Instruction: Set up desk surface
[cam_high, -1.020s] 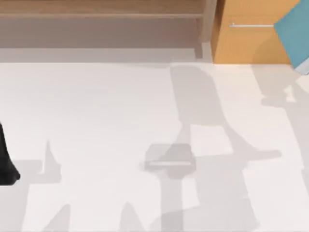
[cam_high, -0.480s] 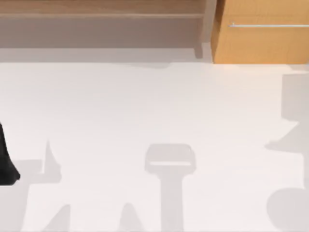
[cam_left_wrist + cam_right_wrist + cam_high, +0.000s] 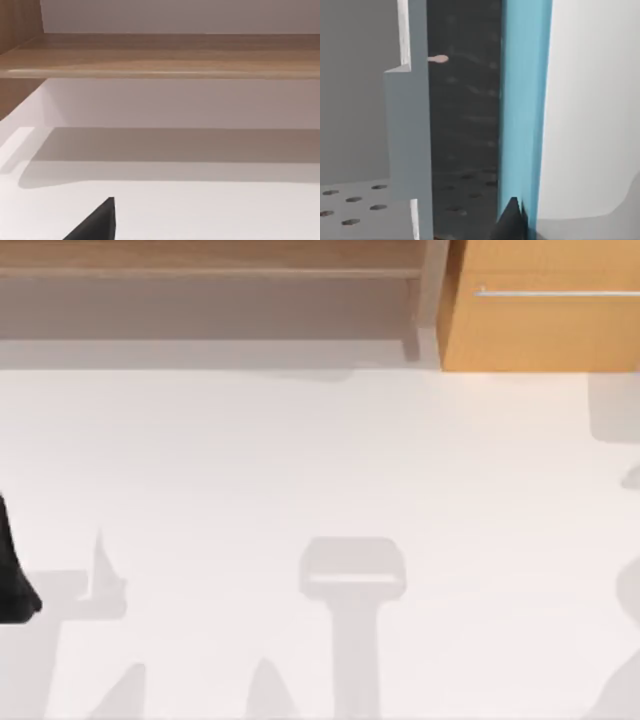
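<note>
White desk surface (image 3: 300, 460) spreads open to its left edge, where the left claw (image 3: 12, 580) sits, grip unreadable.

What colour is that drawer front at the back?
Orange-tan drawer with silver handle, clearest from the top view.

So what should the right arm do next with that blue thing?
Probably keep the right pincer with the blue thing, off to the right outside the top view. In the right wrist view the blue slab sits right against the pincer, and the desk is where things get set up. The left arm waits at the left edge.
</note>
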Tool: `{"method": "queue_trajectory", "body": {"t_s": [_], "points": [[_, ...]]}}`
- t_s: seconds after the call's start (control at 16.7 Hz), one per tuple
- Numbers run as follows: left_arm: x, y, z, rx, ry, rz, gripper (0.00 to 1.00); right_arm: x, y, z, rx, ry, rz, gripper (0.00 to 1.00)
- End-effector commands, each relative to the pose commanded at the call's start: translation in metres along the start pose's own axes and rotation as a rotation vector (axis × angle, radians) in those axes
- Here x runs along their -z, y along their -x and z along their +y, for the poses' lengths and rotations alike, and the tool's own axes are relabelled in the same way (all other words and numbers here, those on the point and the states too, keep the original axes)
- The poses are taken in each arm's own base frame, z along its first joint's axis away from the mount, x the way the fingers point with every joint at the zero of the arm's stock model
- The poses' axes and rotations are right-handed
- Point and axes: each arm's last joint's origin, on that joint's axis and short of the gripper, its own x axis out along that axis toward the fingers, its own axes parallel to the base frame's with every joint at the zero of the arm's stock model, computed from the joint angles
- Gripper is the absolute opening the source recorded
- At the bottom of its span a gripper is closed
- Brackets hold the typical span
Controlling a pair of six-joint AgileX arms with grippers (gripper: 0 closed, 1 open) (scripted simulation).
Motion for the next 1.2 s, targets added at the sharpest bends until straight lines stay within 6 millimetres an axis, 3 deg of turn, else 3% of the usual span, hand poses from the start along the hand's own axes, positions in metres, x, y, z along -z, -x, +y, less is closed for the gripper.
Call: {"method": "queue_trajectory", "body": {"t_s": [0.54,0.9,1.14,1.2], "points": [[0.000,0.000,0.000,0.000,0.000,0.000,1.00,-0.001,-0.006,0.000,0.006,-0.022,0.013,0.00],[0.000,0.000,0.000,0.000,0.000,0.000,1.00,-0.001,-0.035,0.002,0.007,-0.022,0.012,0.00],[0.000,0.000,0.000,0.000,0.000,0.000,1.00,-0.001,-0.035,0.002,0.007,-0.022,0.012,0.00],[0.000,0.000,0.000,0.000,0.000,0.000,1.00,-0.001,-0.035,0.002,0.007,-0.022,0.012,0.08]]}}
